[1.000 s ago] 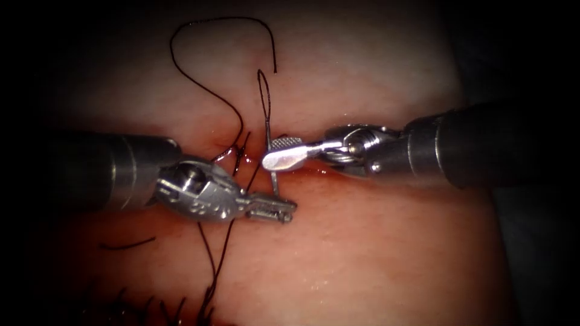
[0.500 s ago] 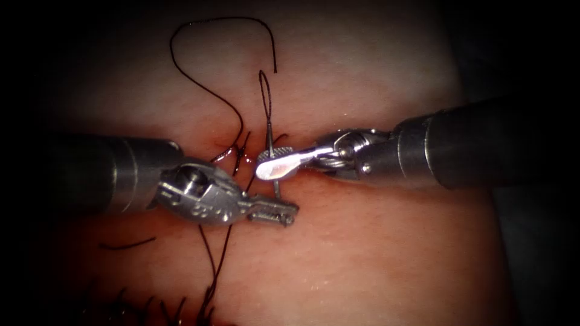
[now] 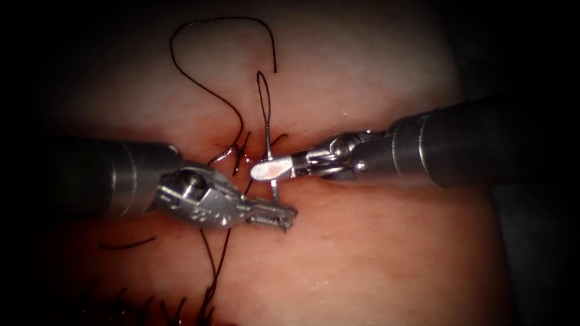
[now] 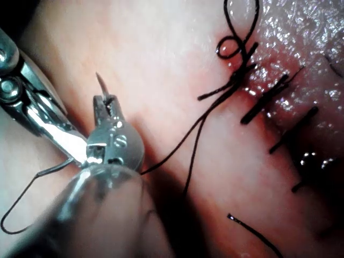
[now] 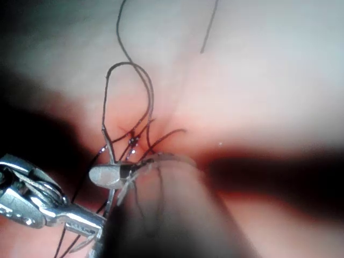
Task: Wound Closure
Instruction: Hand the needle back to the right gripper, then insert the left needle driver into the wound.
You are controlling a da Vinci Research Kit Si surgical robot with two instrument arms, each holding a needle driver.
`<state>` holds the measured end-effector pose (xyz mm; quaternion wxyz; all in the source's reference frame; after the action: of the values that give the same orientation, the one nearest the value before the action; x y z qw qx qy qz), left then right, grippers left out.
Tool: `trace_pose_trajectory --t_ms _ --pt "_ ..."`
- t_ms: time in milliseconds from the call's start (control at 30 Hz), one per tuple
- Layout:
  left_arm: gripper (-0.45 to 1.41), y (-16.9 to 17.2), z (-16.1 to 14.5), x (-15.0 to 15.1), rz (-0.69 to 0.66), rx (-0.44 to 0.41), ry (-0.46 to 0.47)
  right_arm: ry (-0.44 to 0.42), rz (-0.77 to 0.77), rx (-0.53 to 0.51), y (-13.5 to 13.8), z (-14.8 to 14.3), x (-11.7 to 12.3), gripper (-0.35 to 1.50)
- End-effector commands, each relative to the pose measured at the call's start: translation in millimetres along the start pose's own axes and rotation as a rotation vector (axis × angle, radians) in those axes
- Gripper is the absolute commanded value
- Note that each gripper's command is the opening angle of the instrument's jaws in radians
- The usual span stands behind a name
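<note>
The curved needle [image 3: 275, 190] hangs free above the tissue [image 3: 374, 253], just right of the knotted stitch [image 3: 239, 154]. My left tool [image 3: 281, 214] is shut on it close to the point, and the sharp tip [image 4: 100, 81] pokes out past the left tool's jaws [image 4: 107, 107]. My right tool [image 3: 263, 171] is shut on the needle higher up, toward its tail end. From there dark thread [image 3: 264, 102] rises in a narrow loop, and a longer strand [image 3: 205, 90] curls over the tissue at the back. The right tool [image 5: 105, 174] also shows up close with that loop [image 5: 129, 70] above it.
Several finished stitches [image 3: 163, 308] cross the cut at the near edge, seen as dark bars [image 4: 274, 97]. A short cut thread end [image 3: 127, 244] lies left of the cut. Red fluid [image 3: 226, 145] wets the tissue around the knot. Two strands [image 3: 214, 259] run from the knot toward the near edge.
My right tool slid left with jaws open, then closed them on the needle above the left tool's grip. The left tool has kept its hold and barely moved.
</note>
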<state>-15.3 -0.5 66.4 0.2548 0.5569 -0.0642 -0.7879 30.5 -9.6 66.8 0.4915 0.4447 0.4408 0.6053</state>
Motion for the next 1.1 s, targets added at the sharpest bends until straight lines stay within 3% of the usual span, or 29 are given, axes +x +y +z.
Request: trace_pose_trajectory --t_ms 33,67,133,167,267,433,533,700,767,1100 --pt "-0.45 0.0 0.6 -0.3 0.001 -0.001 0.009 0.007 -0.001 -0.011 0.9 0.4 0.3 -0.35" --pt "-0.10 -0.2 0.4 -0.4 -0.018 -0.002 0.015 0.026 0.001 -0.021 1.2 0.1 0.6 -0.35" --pt "0.41 -0.5 0.1 -0.4 -0.104 -0.001 0.032 0.036 0.002 -0.028 1.4 -0.3 0.8 -0.35" --pt "0.59 -0.6 -0.1 -0.4 -0.153 -0.002 0.045 0.045 0.004 -0.028 1.5 -0.6 0.9 -0.35" --pt "0.91 -1.0 -1.0 -0.1 -0.305 0.002 0.075 0.078 0.007 -0.036 1.9 -1.5 1.3 -0.35" --pt "0.88 -1.1 -2.0 0.2 -0.354 -0.005 0.091 0.145 0.015 -0.058 2.4 -2.4 2.0 -0.35" --pt "0.61 -1.0 -2.2 -0.3 -0.358 -0.012 0.092 0.191 -0.036 -0.094 2.6 -2.8 2.6 -0.35" --pt "-0.28 -0.8 -1.8 -2.3 -0.448 -0.024 -0.004 0.236 -0.100 -0.135 2.4 -3.2 3.1 -0.35" --pt "-0.45 -0.7 -1.4 -3.3 -0.507 -0.036 -0.059 0.242 -0.120 -0.138 2.2 -3.3 3.2 -0.35" --pt "-0.45 0.6 0.5 -9.7 -0.678 -0.099 -0.303 0.271 -0.216 -0.129 0.7 -4.3 3.4 -0.35"
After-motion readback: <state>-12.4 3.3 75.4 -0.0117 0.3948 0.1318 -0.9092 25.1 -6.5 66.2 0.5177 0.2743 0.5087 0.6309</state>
